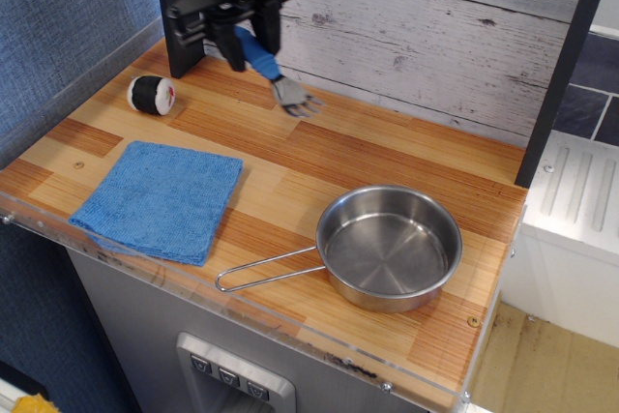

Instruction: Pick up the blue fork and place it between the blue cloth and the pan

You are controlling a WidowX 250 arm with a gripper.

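- Blue fork [269,70], observation.image view: held by its ridged blue plastic handle in the gripper [247,41], jaws closed on it, tines hanging down and tilted, above the back of the wooden counter [406,152].
- You should carry it forward and keep it clear of the pan's thin wire handle [266,271].
- Set it on the bare strip between the flat knitted blue cloth [160,198] and the shiny steel pan [389,247].
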